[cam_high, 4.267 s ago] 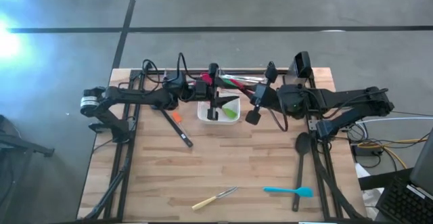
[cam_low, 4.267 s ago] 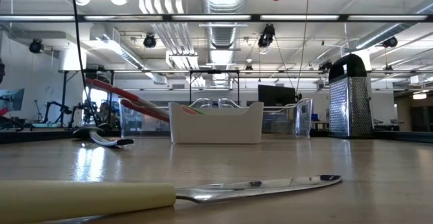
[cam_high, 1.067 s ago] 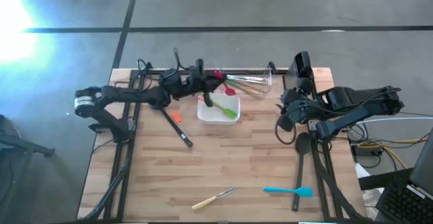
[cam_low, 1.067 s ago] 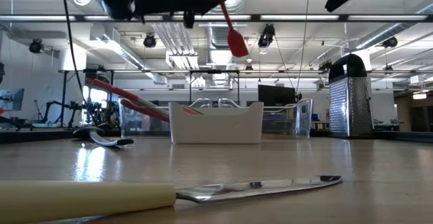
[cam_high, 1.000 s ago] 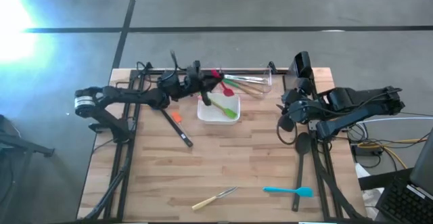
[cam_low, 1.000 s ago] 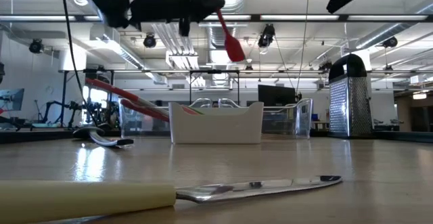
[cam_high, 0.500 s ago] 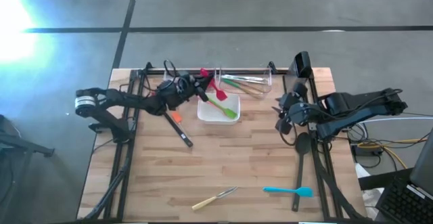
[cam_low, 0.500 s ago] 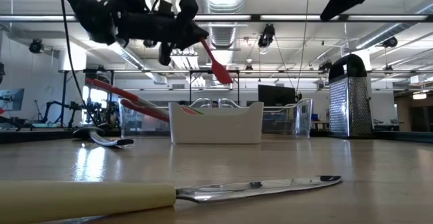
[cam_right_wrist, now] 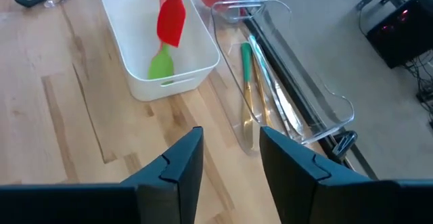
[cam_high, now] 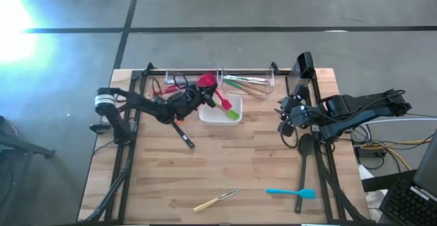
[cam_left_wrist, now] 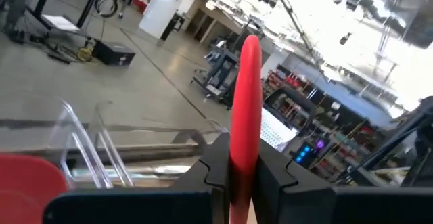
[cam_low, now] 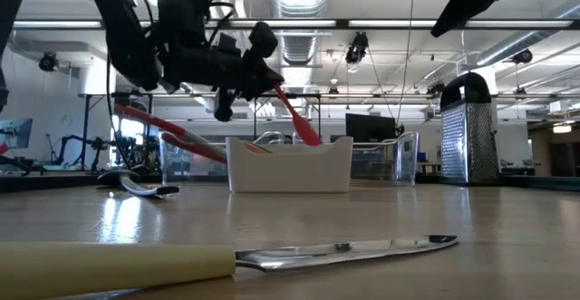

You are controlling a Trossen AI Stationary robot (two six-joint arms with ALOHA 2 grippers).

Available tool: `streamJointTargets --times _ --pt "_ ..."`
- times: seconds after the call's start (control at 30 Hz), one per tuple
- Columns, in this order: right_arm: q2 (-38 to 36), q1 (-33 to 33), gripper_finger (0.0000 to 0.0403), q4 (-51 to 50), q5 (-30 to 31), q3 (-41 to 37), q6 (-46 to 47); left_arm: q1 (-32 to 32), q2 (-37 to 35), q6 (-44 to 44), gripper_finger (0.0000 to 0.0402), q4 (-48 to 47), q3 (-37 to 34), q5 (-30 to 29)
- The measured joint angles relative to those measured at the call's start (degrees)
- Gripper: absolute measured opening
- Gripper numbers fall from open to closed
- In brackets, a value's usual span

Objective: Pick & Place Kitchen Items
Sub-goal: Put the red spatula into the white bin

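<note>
My left gripper (cam_high: 196, 97) is shut on a red spatula (cam_high: 222, 104) and reaches in from the table's left. The spatula's head (cam_low: 306, 135) hangs at about rim height over the white dish (cam_high: 216, 119), where a green spatula (cam_right_wrist: 161, 65) lies. My right gripper (cam_high: 285, 115) hovers open at the right, above the table, with nothing between its fingers (cam_right_wrist: 177, 163). A black ladle (cam_high: 304, 146), a blue spatula (cam_high: 292, 193) and a cream-handled knife (cam_high: 215, 200) lie flat on the wood. My left gripper pinches the red spatula's handle (cam_left_wrist: 241, 139) between its two fingers. The fingers come from the table's left, about level, and lie along the handle. The spatula is lifted clear and tilted, its head lowest and pointing at the white dish.
Clear bins (cam_high: 247, 82) holding more utensils and a red piece (cam_high: 207, 81) stand along the far edge behind the dish. A metal grater (cam_low: 467, 128) is at the far right. A black utensil (cam_high: 180, 133) lies left of the dish. Bare wood lies in the middle.
My left gripper has come down and toward the table's near edge. The red spatula it holds has swung from high above the bins to head-down over the white dish.
</note>
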Motion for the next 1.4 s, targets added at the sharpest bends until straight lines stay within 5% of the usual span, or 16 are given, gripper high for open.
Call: streamJointTargets --times 0.37,0.93,1.2,1.4 --pt "-0.1 0.0 0.0142 -0.1 -0.1 -0.2 0.2 -1.4 9.8 -9.8 0.0031 6.6 0.0 -3.0" --pt "-0.1 0.0 0.0123 0.1 -0.2 -0.2 0.2 -1.5 10.1 -12.0 0.0032 1.5 0.0 -5.2" --pt "-0.1 0.0 0.0123 1.2 -0.2 -0.2 0.2 -1.4 10.1 -11.8 0.0132 0.8 -0.1 -5.4" --pt "-0.1 0.0 0.0123 1.2 -0.2 -0.2 0.2 -1.4 10.1 -11.8 0.017 0.7 -0.1 -5.3"
